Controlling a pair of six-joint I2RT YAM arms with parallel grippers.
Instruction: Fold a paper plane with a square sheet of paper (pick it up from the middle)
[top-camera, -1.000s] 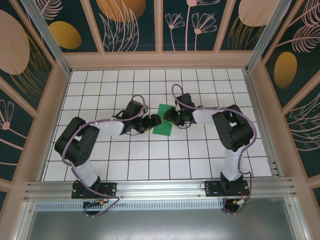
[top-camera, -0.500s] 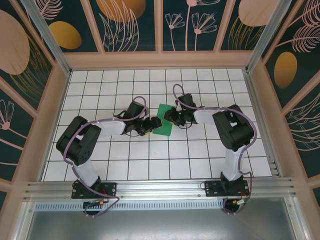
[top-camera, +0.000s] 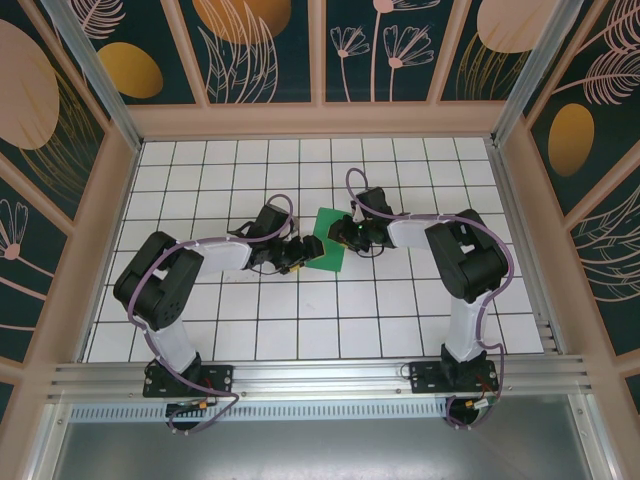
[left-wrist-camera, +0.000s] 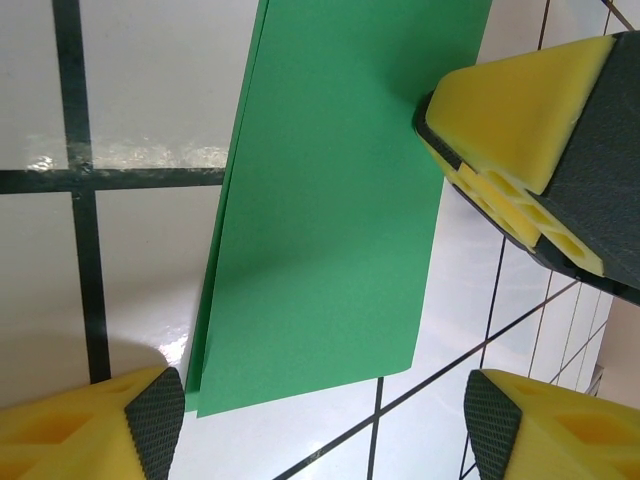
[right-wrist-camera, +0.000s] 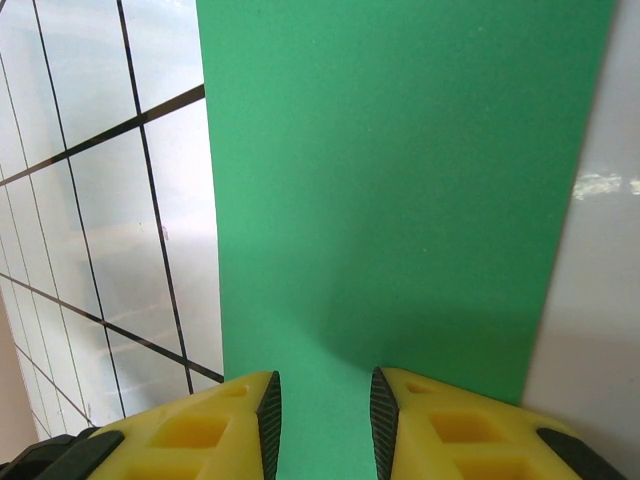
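Gridded table (top-camera: 400, 320), near centre: one square sheet of paper (top-camera: 330, 258), folded double, unmoved. Two grippers: left gripper (top-camera: 308, 250) wide open astride near-left corner, slightly shifted; right gripper (top-camera: 340, 235) narrowly parted over it.

No text, label, brand or number is readable. The green paper (top-camera: 327, 238) is plain, the tiled table (top-camera: 400, 300) bears only grid lines, and the wall panels (top-camera: 250, 50) carry painted plants. The small board (top-camera: 190, 407) at the left arm's base may carry markings, too small to tell.
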